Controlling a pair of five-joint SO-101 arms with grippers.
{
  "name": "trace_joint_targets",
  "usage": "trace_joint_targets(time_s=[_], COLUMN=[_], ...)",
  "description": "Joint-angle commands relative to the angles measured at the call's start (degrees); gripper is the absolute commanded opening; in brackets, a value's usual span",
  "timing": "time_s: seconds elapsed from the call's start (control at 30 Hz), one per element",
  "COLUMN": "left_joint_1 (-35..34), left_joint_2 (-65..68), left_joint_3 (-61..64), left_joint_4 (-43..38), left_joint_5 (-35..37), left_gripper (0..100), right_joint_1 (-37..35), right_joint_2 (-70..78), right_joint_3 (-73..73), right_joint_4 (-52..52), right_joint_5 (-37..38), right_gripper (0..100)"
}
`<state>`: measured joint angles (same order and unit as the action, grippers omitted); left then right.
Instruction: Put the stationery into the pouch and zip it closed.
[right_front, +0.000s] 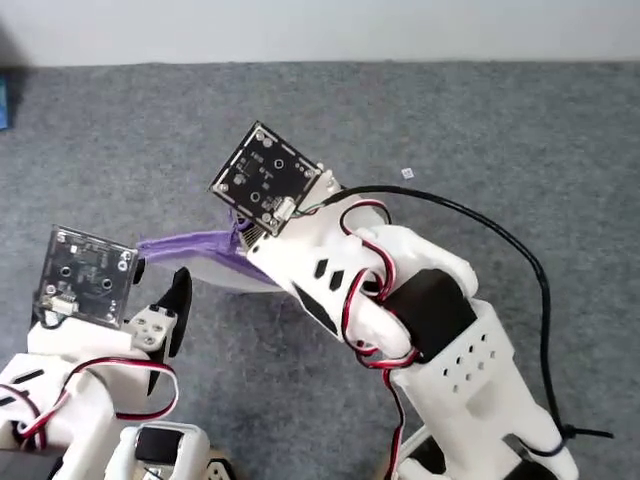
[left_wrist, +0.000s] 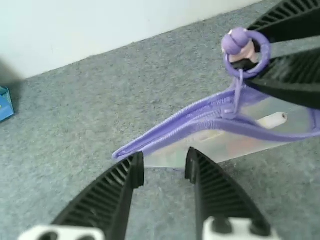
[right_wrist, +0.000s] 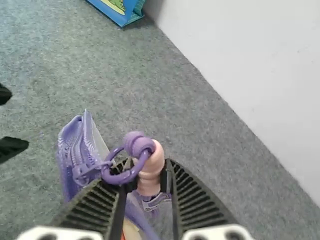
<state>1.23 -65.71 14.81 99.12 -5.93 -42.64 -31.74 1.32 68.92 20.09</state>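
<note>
The right gripper (right_wrist: 145, 169) is pinched narrow on the zip pull (right_wrist: 134, 146), a purple ring with a pink peg, probably to draw the zip along. The left gripper (left_wrist: 164, 164) stands part open just short of the pouch (left_wrist: 215, 137), seemingly ready to brace that end. The pouch, soft clear plastic with a ribbed purple zip, hangs left of centre in the high view above a grey felt-like mat (right_front: 480, 140).

pouch (left_wrist: 175, 127): clear glossy plastic sides, purple woven cloth zip band. zip pull (left_wrist: 246, 46): smooth shiny purple plastic ring. counter (left_wrist: 75, 125): grey matt rough felt-like cloth. left hand (left_wrist: 164, 167), right hand (right_wrist: 144, 170): matt black ribbed plastic fingers.
</note>
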Motion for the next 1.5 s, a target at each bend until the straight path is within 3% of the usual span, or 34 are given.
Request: trace_joint_targets(time_s=[0.0,0.27,0.47,0.77,1.0,1.3,1.47], left_joint_1=[1.0,10.7,10.7,10.7,10.7,10.5,2.9], left_joint_2=[0.2,0.3,0.2,0.2,0.2,-0.3,-0.3], left_joint_3=[-1.7,2.4,4.4,4.4,4.4,5.1,0.9], left_joint_4=[0.1,0.0,0.2,0.0,-4.5,-5.3,-5.3], left_joint_5=[-2.2,-3.0,-3.1,-2.0,5.9,7.6,7.5], left_gripper=[15,15,20,20,20,17,14], right_joint_1=[-0.6,-2.9,-2.0,6.1,10.1,9.9,9.9], right_joint_2=[-1.4,-5.9,-8.9,-6.4,3.1,14.3,15.7], right_joint_3=[2.0,10.4,12.6,12.0,2.4,-13.0,-17.0], right_joint_4=[0.7,-1.9,-2.2,-14.5,-23.8,-24.1,-24.1], right_joint_5=[-0.5,-1.2,-8.0,-7.6,-2.5,7.3,10.7], right_gripper=[0.8,0.8,0.8,0.8,0.8,0.8,0.8])
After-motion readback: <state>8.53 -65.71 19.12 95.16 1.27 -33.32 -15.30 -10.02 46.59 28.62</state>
